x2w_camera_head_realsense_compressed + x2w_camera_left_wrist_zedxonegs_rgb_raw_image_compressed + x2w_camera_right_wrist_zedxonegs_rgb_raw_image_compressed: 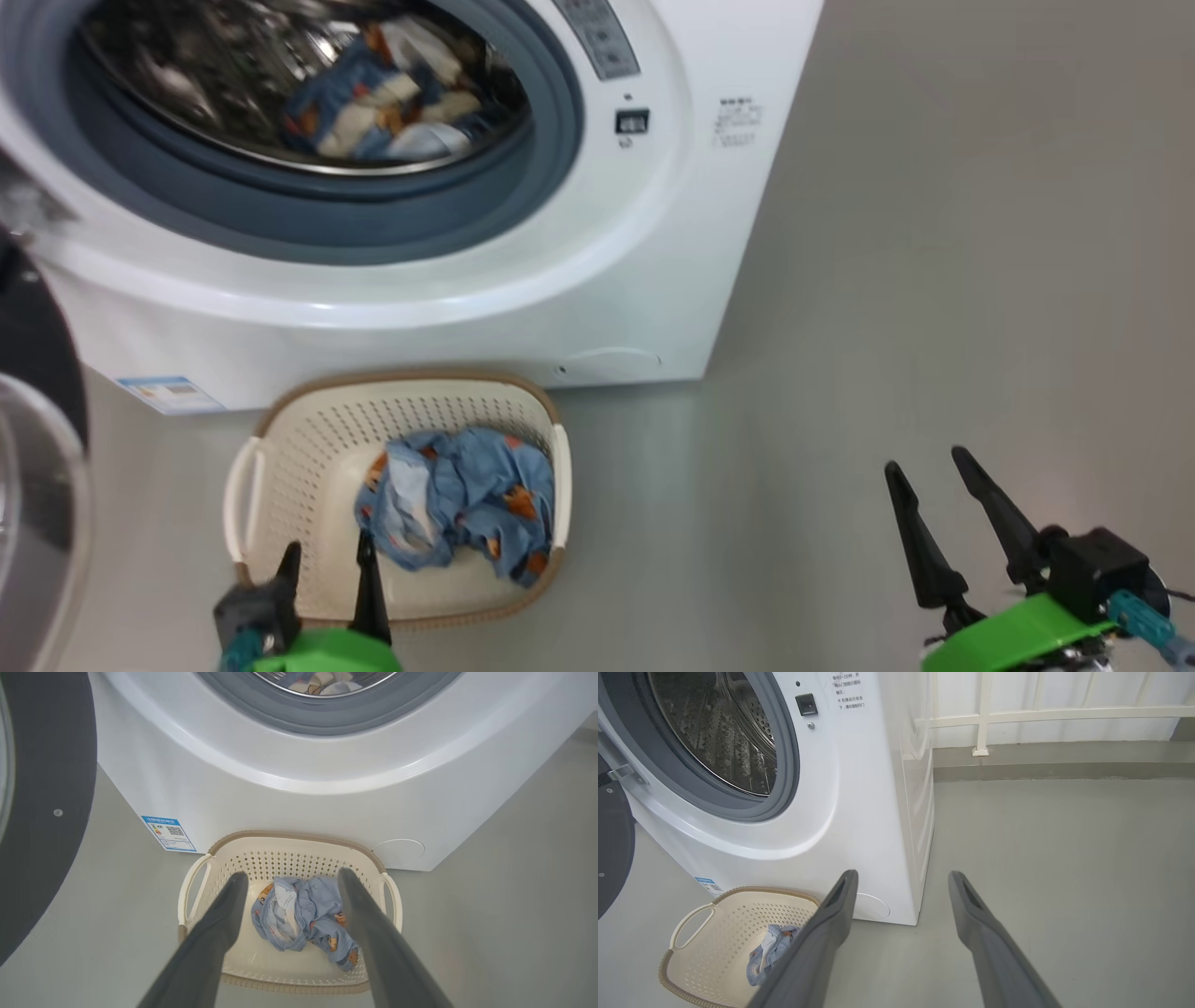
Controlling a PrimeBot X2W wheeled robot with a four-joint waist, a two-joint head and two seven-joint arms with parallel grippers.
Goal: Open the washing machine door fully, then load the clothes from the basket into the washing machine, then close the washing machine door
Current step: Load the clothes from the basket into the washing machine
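The white washing machine (523, 299) stands with its door (37, 448) swung wide open at the left edge. Blue printed clothes (383, 103) lie inside the steel drum. On the floor in front sits the cream basket (308, 448) with one blue piece of clothes (467, 504) in it. My left gripper (329, 555) hovers open above the basket's near rim; in the left wrist view its fingers (219, 924) frame that garment (303, 914). My right gripper (929, 462) hangs open and empty over bare floor to the right, away from the basket (714, 933).
The grey floor (934, 280) stretches to the right of the machine. A white railing and wall (1041, 714) stand behind it in the right wrist view. A blue label sticker (169, 833) marks the machine's lower left corner.
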